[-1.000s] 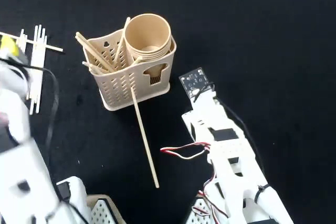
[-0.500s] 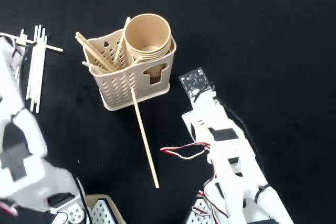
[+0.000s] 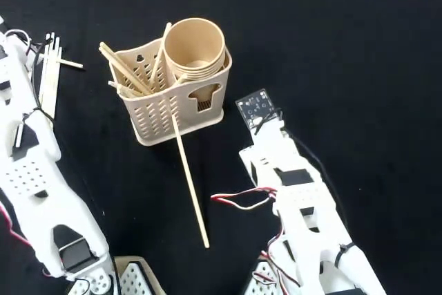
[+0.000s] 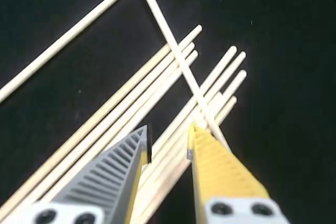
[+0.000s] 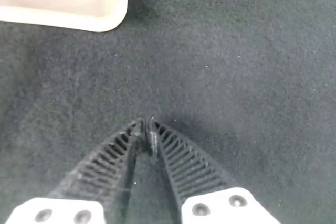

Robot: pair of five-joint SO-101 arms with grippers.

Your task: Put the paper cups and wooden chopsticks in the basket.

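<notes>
Partly done — paper cups (image 3: 197, 46) in basket (image 3: 162, 112), loose chopsticks (image 3: 50, 77) at nine o'clock under left gripper (image 4: 168, 129), fingers apart; right gripper (image 5: 145, 125) pinched together.

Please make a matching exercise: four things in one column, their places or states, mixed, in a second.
1. stack of beige paper cups
2. single long wooden chopstick
3. left gripper
4. right gripper

a. shut, above bare black cloth
b. inside the beige plastic basket
c. open, above the loose wooden chopsticks
d. lying on the cloth before the basket

Pairs: 1-b, 2-d, 3-c, 4-a
</notes>
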